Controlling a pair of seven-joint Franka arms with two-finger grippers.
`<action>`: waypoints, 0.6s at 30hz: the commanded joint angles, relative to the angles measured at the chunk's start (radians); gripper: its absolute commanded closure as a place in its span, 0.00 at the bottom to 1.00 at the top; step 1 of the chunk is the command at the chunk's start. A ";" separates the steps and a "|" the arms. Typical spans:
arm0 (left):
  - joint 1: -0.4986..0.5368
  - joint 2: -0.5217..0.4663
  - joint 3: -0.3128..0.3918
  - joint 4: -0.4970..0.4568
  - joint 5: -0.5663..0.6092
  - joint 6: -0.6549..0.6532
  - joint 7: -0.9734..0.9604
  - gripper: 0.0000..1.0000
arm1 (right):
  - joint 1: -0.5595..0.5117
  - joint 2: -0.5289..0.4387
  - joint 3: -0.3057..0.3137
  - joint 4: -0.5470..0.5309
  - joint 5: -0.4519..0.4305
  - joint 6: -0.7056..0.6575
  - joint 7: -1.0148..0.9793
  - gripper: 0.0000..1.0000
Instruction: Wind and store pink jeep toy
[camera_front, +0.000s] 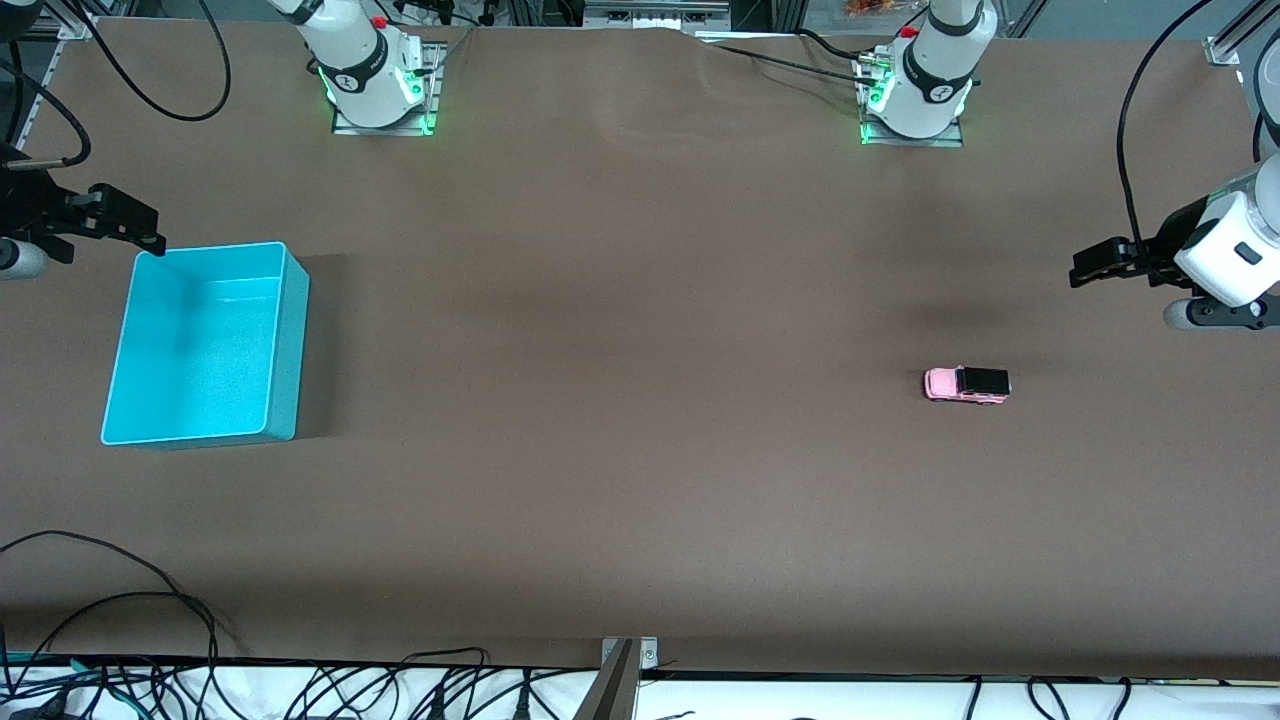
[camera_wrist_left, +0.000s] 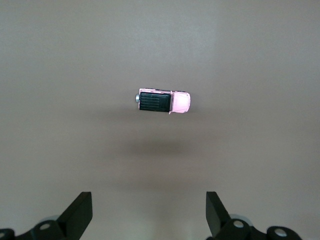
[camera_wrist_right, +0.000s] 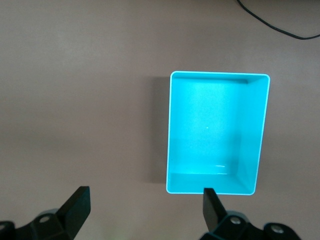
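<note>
The pink jeep toy (camera_front: 966, 384) sits untouched on the tabletop (camera_front: 640, 400) toward the left arm's end, well apart from the turquoise bin (camera_front: 290, 345), while the left gripper (camera_front: 1085, 268) and right gripper (camera_front: 150, 232) hover high at either end, jaws apart, likely poised to start.

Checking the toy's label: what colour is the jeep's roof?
Black, on a light-pink body; the toy jeep shows it best in the left wrist view.

We see turquoise rectangular plastic bin (camera_front: 205, 345), open-topped, upright on brown matte table covering (camera_front: 620, 400), toward right arm's end of table. We note its inside holds nothing visible; smooth floor and walls show in right wrist view (camera_wrist_right: 215, 132). We spot black cables (camera_front: 130, 610) looping onto covering at edge nearest front camera, more tangled along white strip (camera_front: 850, 695) below it.
</note>
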 joint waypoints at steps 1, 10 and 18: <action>0.004 0.005 -0.006 0.020 0.020 -0.012 0.014 0.00 | -0.001 -0.002 0.002 0.016 -0.013 -0.019 -0.006 0.00; 0.004 0.004 -0.006 0.020 0.020 -0.012 0.014 0.00 | -0.001 -0.002 0.002 0.016 -0.014 -0.018 -0.006 0.00; 0.004 0.007 -0.005 0.018 0.020 -0.012 -0.003 0.00 | -0.001 -0.002 0.002 0.016 -0.014 -0.018 -0.005 0.00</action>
